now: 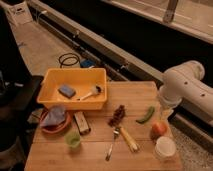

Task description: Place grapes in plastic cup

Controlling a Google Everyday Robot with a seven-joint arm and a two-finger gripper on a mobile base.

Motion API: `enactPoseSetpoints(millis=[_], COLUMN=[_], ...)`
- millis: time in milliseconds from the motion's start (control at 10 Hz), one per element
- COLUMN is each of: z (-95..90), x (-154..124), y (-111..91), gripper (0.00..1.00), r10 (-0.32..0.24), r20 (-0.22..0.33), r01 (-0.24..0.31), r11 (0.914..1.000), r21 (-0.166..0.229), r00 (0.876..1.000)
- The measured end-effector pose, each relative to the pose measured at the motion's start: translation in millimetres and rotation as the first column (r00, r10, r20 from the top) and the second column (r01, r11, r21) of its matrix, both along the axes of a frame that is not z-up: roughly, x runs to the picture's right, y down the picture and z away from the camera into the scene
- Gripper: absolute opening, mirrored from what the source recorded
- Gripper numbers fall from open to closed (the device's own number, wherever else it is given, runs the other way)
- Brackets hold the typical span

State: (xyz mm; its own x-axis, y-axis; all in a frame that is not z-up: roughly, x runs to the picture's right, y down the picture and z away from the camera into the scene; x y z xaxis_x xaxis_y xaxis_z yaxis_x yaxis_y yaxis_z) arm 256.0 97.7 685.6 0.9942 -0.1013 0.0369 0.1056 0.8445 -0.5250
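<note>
The grapes, a small dark reddish-purple bunch, lie near the middle of the wooden table. The plastic cup, small and translucent light green, stands upright near the front left, well apart from the grapes. My white arm comes in over the table's right edge. Its gripper hangs at the arm's lower end, above the right side of the table, to the right of the grapes and far from the cup.
A yellow bin at the back left holds a blue sponge and a brush. An orange bowl with grey cloth, a brown block, a fork, a green pepper, an orange-red fruit and a white cup lie around.
</note>
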Motion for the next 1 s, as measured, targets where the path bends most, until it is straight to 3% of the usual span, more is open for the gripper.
enactPoseSetpoints(millis=[100,300,800,900,1000], z=[-0.7,-0.6,-0.6,4.6,14.4], x=[-22.7,-55.2,-55.6,-59.2,-68.1], y=[-4.4,-11.3,-12.4,-12.8,-14.6], gripper=[0.65,0.65,0.65,0.65,0.65], r10=[-0.074,-0.155,-0.161,-0.201,-0.259], r20=[0.054,0.136,0.139,0.14,0.169], r01=[0.073,0.153,0.159,0.202,0.26], r11=[0.9973,0.9879,0.9869,0.9794,0.9654], r21=[0.005,0.022,0.023,0.01,0.013], r00=[0.996,0.979,0.977,0.969,0.951])
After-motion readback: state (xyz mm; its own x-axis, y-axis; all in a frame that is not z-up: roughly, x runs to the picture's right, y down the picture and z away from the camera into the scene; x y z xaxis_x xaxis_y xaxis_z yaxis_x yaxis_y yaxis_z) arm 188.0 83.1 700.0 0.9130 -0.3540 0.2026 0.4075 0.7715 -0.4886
